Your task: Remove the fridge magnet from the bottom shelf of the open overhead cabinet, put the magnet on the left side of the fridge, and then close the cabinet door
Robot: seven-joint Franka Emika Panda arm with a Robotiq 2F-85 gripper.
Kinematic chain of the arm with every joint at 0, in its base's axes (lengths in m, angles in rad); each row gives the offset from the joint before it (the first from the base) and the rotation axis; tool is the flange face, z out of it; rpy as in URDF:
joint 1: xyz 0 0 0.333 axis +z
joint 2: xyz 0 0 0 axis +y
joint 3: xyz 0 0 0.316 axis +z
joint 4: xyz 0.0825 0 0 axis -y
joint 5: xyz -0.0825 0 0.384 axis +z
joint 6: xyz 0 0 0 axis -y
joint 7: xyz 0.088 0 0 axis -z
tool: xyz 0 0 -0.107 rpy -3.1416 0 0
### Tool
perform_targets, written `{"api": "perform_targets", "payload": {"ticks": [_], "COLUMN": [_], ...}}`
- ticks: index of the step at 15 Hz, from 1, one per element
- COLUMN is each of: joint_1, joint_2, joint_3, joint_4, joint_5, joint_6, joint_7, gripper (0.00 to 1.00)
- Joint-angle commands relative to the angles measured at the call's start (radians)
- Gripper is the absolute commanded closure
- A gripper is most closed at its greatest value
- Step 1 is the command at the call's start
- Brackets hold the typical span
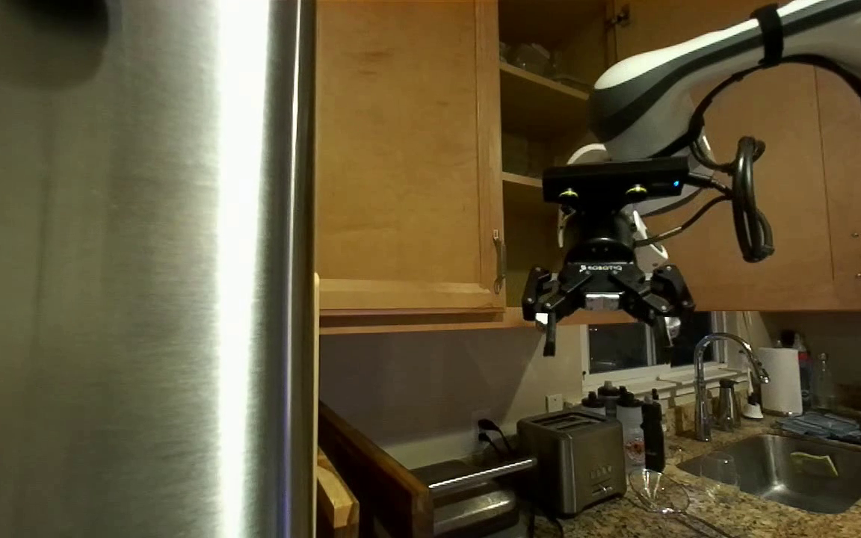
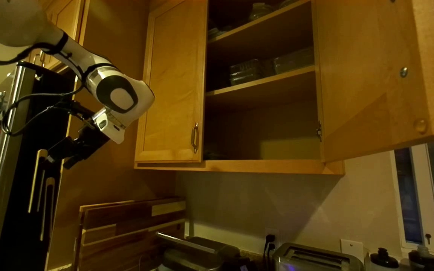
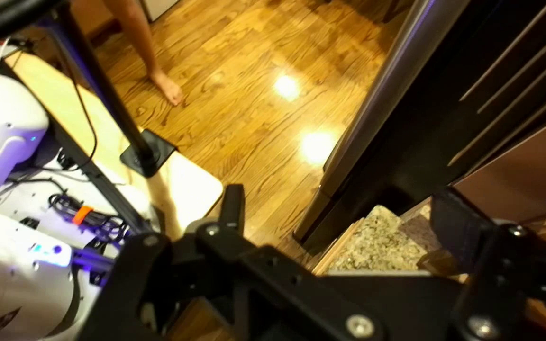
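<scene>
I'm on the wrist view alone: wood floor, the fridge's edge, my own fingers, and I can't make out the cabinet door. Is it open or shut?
Observer: Open: the cabinet door stands swung out in both exterior views.

Operator: Good. And am I inside or outside?

Observer: Outside: an exterior view shows the hand beyond the cabinet, on the side where the fridge stands.

Operator: Anything lower down I should keep in mind?

Observer: Possibly this: a metal toaster stands on the counter, below the level of your hand in an exterior view.
</scene>
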Motion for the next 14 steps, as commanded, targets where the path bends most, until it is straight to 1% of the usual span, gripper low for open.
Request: {"api": "perform_targets", "payload": {"ticks": [1, 3, 4, 5, 12, 13, 14], "joint_1": [-0.01, 0.0, 0.003, -0.004, -0.001, -0.002, -0.006], "joint_2": [0.051, 0.067, 0.069, 0.053, 0.068, 0.065, 0.061], "joint_3": [0.031, 0.046, 0.043, 0.042, 0.047, 0.046, 0.046], "joint_4": [0.093, 0.128, 0.126, 0.095, 0.115, 0.114, 0.118], "joint_5": [-0.165, -0.261, -0.252, -0.218, -0.232, -0.249, -0.295], "joint_6": [-0.089, -0.098, -0.084, -0.061, -0.06, -0.055, -0.053], "joint_7": [-0.051, -0.099, -0.113, -0.083, -0.101, -0.119, -0.144], "gripper": [0.0, 0.0, 0.0, 0.0, 0.0, 0.0, 0.0]}}
